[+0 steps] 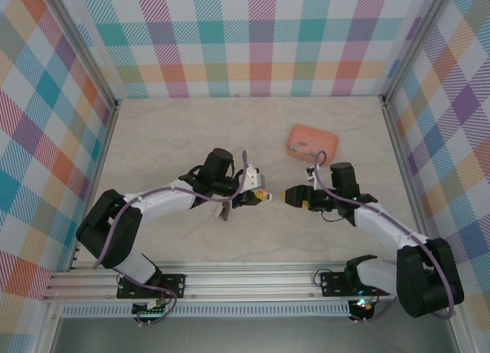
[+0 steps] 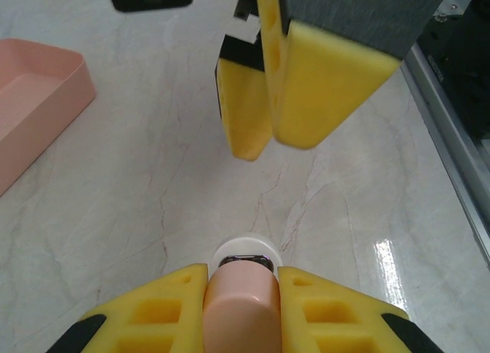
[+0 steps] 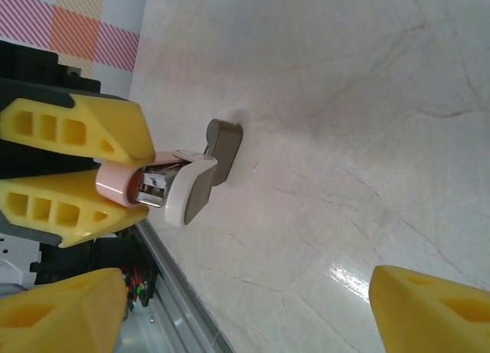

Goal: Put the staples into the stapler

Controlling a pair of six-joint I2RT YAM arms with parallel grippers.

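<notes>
From above, two arms meet over a pale marbled table [image 1: 168, 131]. The left gripper [image 1: 260, 197] clamps one stapler [image 1: 266, 195]. The right gripper [image 1: 289, 195] stands just right of the stapler, not touching it. One salmon tray [image 1: 325, 141], rounded and shallow, sits beyond the stapler to the right. The staples [image 1: 300, 147] lie in it as a few small grey pieces. Plaid walls stand on three sides.

The left wrist view gives the stapler [image 2: 241, 311] end-on: a smooth pink body with a white rim and a dark slot. The left gripper [image 2: 241, 272] pinches it between two yellow foam pads. The right fingers [image 2: 329, 77], two blunt yellow wedges, hang beyond the stapler. A tray [image 2: 38, 93] corner lies left of them.

The right wrist view gives the stapler [image 3: 191, 188] side-on: pink top, white nose, shiny metal inside, with a separate grey-brown thing on the table behind it. The left gripper [image 3: 145, 181] holds its pink end. The right gripper [image 3: 245, 299] has its pads spread wide apart with nothing between them.
</notes>
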